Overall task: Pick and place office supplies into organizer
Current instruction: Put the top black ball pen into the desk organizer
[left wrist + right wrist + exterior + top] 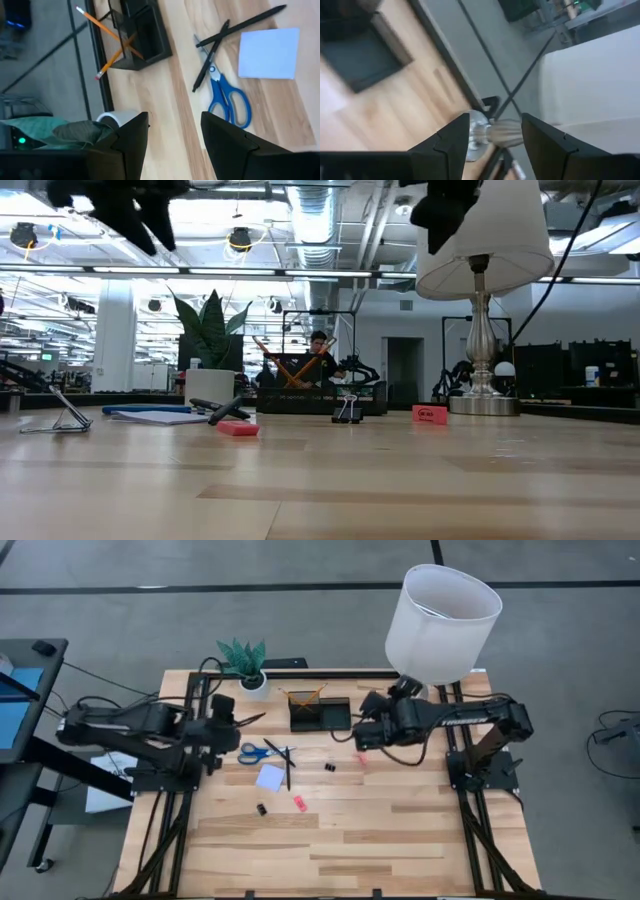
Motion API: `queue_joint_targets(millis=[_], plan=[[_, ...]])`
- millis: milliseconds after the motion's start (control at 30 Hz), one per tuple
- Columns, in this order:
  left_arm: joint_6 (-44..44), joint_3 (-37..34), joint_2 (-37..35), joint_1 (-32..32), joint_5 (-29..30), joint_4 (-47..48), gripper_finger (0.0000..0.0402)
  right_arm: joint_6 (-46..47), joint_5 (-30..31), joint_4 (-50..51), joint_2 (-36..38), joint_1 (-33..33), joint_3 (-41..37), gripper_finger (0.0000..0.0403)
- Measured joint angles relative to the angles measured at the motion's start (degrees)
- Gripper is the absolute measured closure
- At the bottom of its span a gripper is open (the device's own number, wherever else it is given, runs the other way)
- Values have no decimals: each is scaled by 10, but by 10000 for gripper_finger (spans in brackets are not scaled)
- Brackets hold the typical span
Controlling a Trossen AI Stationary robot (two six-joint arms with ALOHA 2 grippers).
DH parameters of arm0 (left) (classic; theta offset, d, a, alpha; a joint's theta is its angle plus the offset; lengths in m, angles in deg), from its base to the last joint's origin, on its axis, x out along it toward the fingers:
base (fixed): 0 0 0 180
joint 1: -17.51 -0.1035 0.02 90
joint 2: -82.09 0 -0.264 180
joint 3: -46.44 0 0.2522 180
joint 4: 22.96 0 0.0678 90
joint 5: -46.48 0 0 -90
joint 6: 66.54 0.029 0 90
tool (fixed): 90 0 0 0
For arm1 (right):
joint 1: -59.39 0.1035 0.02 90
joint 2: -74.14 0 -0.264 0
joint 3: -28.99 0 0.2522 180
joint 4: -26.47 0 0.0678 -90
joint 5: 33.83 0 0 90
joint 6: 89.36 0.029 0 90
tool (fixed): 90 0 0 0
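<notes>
Blue scissors (262, 751) flat on the wooden table (400, 830), near the left claw (236, 721) and a little toward the front edge from it. Long way of them lying across the table: blue loops toward the left arm, blades pointing to the middle. Black pen (287, 765) crossing over the blade end. Pale note pad (270, 778) just beside, a bit more to the front.

Left claw up above the wood, fingers (131, 135) apart, nothing between them. Right claw (361, 736) spread and empty too, just beside the black organizer (320, 713), on its right side. Small pink piece (361, 759) near that claw, toward the front.

Two orange pencils (305, 695) standing crossed in the organizer. Two tiny black clips (329, 767) and one more pink piece (299, 804) out on the wood.

Likely the scissors next, and a job for the left arm, much nearer than the right. Would mean going down and a little forward, with fingers across the thin middle. Easy to bump the pen, so careful there.
</notes>
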Motion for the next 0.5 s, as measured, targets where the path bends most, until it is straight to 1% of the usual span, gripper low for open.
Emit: queue_joint_targets(millis=[133,233,367,500], plan=[[31,0,27,-65,-38,-31,226,-50,-3,0,17,-27,-1,233],[46,0,44,-113,-76,-42,226,-96,-40,-1,41,-45,-1,237],[46,0,62,-165,-116,-43,226,-133,-149,-1,81,-64,-1,239],[49,0,75,-199,-156,-43,226,-137,-263,-1,121,-77,0,239]])
